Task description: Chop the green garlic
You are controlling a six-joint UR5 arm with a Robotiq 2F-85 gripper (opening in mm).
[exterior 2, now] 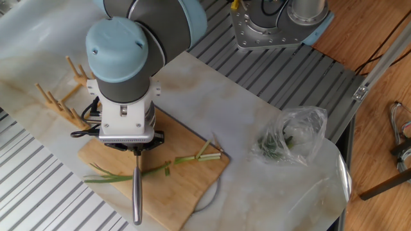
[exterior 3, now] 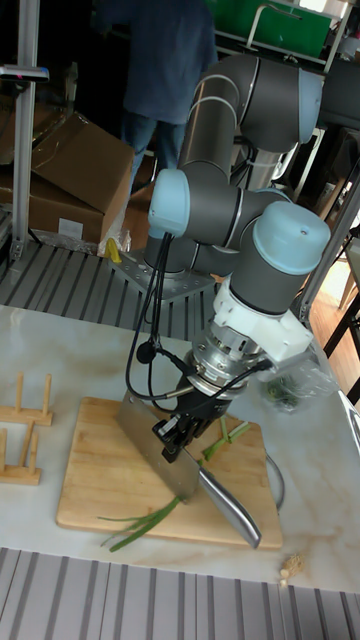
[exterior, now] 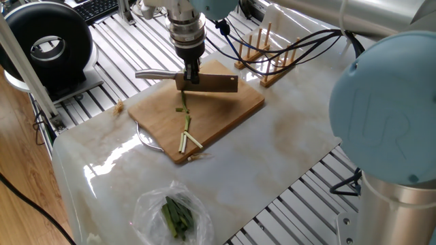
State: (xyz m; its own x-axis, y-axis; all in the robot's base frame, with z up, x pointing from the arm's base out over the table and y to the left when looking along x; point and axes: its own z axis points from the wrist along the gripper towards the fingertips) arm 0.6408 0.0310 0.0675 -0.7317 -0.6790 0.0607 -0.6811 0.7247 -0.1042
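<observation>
My gripper (exterior: 191,73) (exterior 2: 136,153) (exterior 3: 184,437) points straight down over the bamboo cutting board (exterior: 228,109) (exterior 2: 189,189) (exterior 3: 95,475) and is shut on a cleaver. The cleaver's wide blade (exterior: 214,83) (exterior 3: 150,447) stands edge-down across the green garlic, and its steel handle (exterior: 153,73) (exterior 2: 137,196) (exterior 3: 232,510) sticks out sideways. The green garlic stalk (exterior 2: 115,176) (exterior 3: 145,520) lies along the board, leafy tips at one end. Short cut sticks (exterior: 185,133) (exterior 2: 202,154) lie near the board's edge.
A clear plastic bag of dark green leaves (exterior: 176,214) (exterior 2: 289,138) lies off the board on the marble top. A wooden peg rack (exterior: 262,51) (exterior 2: 61,96) (exterior 3: 20,425) stands beside the board. A black round device (exterior: 48,44) sits at the table's far corner.
</observation>
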